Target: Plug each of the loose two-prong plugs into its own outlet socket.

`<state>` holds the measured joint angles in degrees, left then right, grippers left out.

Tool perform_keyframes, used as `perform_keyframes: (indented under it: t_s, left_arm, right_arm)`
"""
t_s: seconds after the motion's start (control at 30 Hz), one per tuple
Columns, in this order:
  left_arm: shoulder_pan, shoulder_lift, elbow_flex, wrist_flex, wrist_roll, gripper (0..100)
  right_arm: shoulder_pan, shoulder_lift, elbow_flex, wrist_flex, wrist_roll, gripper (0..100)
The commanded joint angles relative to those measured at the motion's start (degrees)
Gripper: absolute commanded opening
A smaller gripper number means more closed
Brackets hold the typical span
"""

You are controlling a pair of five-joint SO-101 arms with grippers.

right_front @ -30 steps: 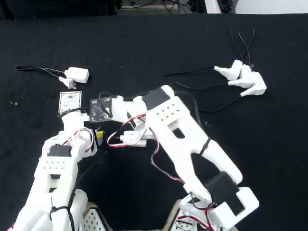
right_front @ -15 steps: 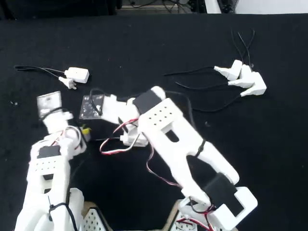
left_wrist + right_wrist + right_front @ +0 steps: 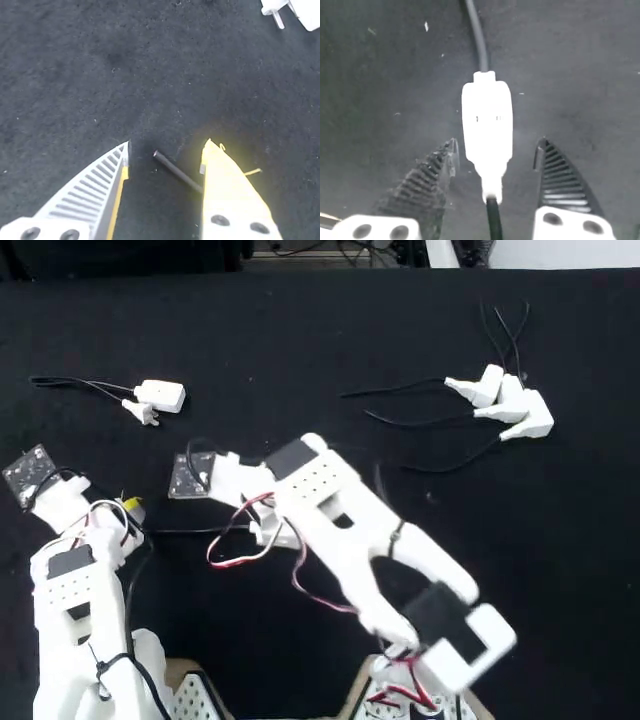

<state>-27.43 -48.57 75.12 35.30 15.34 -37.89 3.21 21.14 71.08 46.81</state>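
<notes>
Grainy black tabletop (image 3: 320,330) under smooth white oblong connector (image 3: 487,125)

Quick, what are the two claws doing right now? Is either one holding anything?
Left gripper: open, holding nothing, above the black table.
Right gripper: open, straddling a white plug, not gripping it.
</notes>
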Motion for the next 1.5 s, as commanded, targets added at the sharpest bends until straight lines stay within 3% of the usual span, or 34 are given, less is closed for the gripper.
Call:
perform_keyframes:
  t_s: [0.0,0.53,0.6,0.7,0.83,1.03,1.27,1.47]
  left_arm:
    - [-0.5,-1.2,-3.7,-0.6,0.4,24]
    - [-0.3,-1.2,-3.7,-0.6,0.2,24]
    - [-0.3,-1.2,-3.7,-0.6,0.2,24]
    - [-0.3,-1.2,-3.7,-0.6,0.1,24]
    - [-0.3,-1.2,-3.7,-0.6,0.1,24]
    - [-0.1,-1.2,-3.6,-0.6,0.1,24]
    - [-0.1,-1.2,-3.6,-0.6,0.1,24]
    - [0.0,-1.2,-3.6,-0.6,0.1,24]
  right_arm:
    - [-0.5,2.9,-5.1,-0.4,-0.6,24.4]
    - [1.2,13.9,-6.7,-4.1,-0.2,23.8]
    - [1.2,14.5,-6.8,-4.1,-0.2,18.2]
    - [1.2,14.5,-7.9,-3.6,-0.6,0.2]
    - [3.9,12.4,-9.3,-1.5,-0.6,1.5]
    - [12.3,1.2,-8.7,0.2,-1.8,1.1]
    - [23.6,-9.1,-8.2,4.1,-18.6,1.1]
    - [38.2,-9.5,-7.6,3.8,-21.5,1.1]
